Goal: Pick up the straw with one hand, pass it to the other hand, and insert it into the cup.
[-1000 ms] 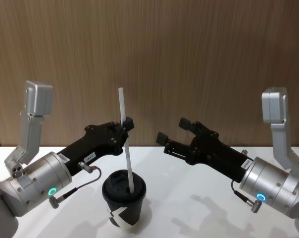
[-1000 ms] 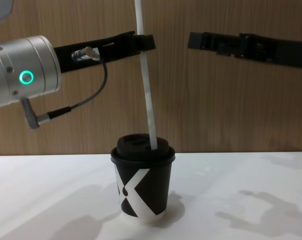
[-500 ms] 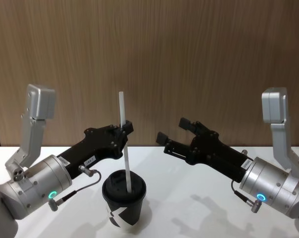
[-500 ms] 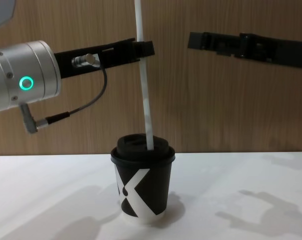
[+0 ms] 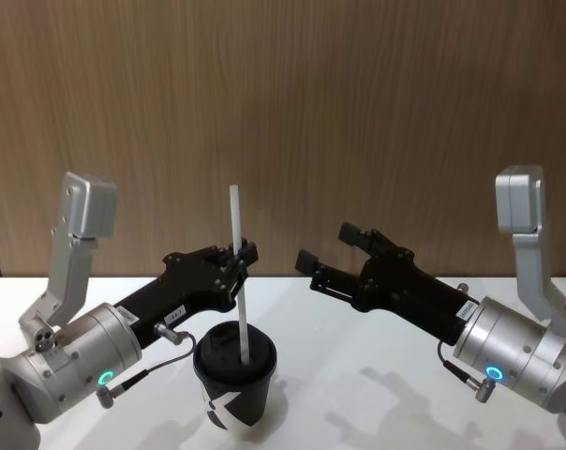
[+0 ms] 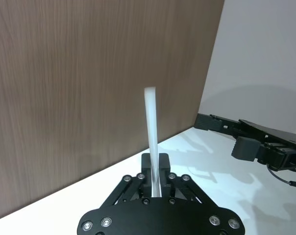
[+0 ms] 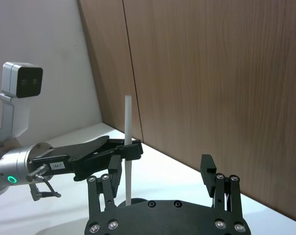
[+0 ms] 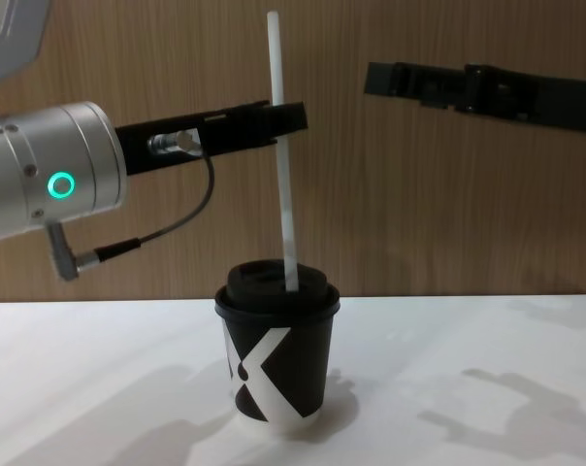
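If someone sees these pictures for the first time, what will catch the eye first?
First, the white straw, standing nearly upright with its lower end in the lid of the black cup at the table's near middle. The left pincer grips the straw above the cup. The right pincer hangs open to the right, apart from both.

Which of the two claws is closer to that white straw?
The left gripper is clamped on the straw above the cup. The right gripper hangs open, apart to the side.
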Controlling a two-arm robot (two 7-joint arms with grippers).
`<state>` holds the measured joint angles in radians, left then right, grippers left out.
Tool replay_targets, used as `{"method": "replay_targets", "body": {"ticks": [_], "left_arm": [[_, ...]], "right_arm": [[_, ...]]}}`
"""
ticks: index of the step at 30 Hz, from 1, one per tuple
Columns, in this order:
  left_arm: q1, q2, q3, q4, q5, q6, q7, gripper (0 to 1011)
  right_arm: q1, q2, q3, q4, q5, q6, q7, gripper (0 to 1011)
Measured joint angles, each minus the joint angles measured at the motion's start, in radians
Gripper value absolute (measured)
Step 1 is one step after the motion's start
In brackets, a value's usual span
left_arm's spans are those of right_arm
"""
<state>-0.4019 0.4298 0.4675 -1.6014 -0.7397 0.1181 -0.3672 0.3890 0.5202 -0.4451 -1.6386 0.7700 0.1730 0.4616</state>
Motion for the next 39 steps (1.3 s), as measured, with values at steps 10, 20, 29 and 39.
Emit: {"method": "replay_targets", "body": {"ticks": [10, 20, 29, 39], "left_arm": [[0.009, -0.016, -0.003, 0.014, 0.005, -0.009, -0.004, 339], [0.033, -0.020, -0.023, -0.006, 0.004, -0.018, -0.003, 664], [0.078, -0.003, -0.050, -0.063, -0.028, -0.019, -0.002, 946], [0.138, 0.029, -0.084, -0.122, -0.076, -0.022, -0.010, 1003]], "right_arm": [[0.000, 0.000, 0.000, 0.000, 0.000, 0.000, 0.000, 1001], [0.000, 0.000, 0.000, 0.000, 0.000, 0.000, 0.000, 1001], [0.000, 0.000, 0.000, 0.000, 0.000, 0.000, 0.000, 1001], [0.000, 0.000, 0.000, 0.000, 0.000, 0.000, 0.000, 1001]]}}
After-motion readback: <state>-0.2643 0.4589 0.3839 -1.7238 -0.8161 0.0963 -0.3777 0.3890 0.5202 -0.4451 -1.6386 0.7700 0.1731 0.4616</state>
